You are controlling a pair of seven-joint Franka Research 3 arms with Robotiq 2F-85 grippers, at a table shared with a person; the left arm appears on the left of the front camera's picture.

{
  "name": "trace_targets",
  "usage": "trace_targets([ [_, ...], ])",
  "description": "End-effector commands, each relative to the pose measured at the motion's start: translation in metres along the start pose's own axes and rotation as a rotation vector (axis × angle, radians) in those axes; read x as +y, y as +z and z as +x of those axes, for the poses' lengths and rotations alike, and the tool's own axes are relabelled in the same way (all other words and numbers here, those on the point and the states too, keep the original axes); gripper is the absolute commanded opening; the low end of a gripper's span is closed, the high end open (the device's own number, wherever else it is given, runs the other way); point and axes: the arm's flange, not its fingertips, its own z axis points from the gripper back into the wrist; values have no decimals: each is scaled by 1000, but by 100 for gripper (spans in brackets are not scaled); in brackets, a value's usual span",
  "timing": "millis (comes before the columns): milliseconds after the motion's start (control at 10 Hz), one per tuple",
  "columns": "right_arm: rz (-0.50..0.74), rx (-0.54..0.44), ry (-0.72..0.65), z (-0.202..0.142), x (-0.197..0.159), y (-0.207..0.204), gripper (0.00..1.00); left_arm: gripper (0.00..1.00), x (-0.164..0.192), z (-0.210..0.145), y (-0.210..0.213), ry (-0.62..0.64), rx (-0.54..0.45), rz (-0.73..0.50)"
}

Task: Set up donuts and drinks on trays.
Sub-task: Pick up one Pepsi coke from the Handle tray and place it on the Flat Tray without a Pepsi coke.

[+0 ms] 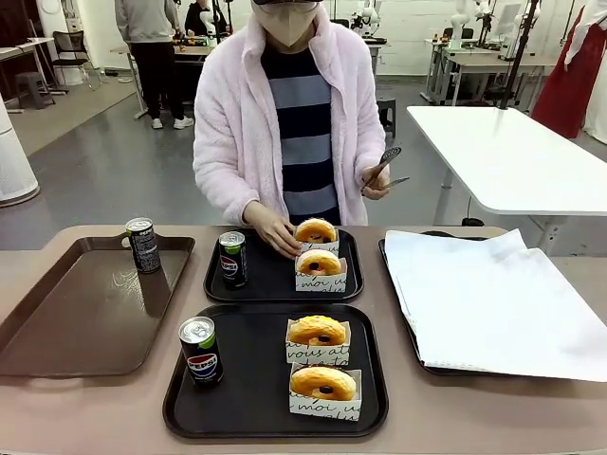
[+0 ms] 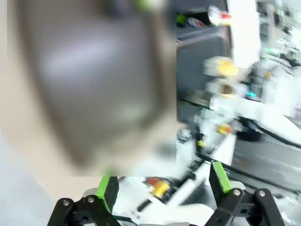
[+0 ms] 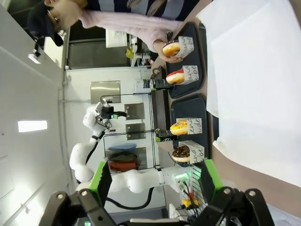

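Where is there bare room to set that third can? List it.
Far black tray: only the strip between its can and its two donuts, crowded by the person's hand. Near black tray: bare middle between its can and donuts. Brown tray: wide open below the third can.

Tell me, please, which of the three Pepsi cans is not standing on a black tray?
The can farthest left: it stands on the brown tray. One other is on the far black tray, one on the near black tray.
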Motion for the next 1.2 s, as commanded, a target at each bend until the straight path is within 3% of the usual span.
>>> trace_targets([
  [0, 21, -8, 15, 2, 1, -1, 100, 100, 35, 8, 30, 88, -14, -439],
  [200, 21, -8, 15, 2, 1, -1, 100, 100, 71, -16, 38, 63, -109, -528],
  [400, 21, -8, 15, 2, 1, -1, 100, 100, 87, -36, 47, 58, -144, -536],
  [700, 21, -8, 15, 2, 1, -1, 100, 100, 95, -69, 63, 11, -228, -518],
  [1100, 21, -8, 15, 2, 1, -1, 100, 100, 96, -74, 69, 25, -268, -495],
])
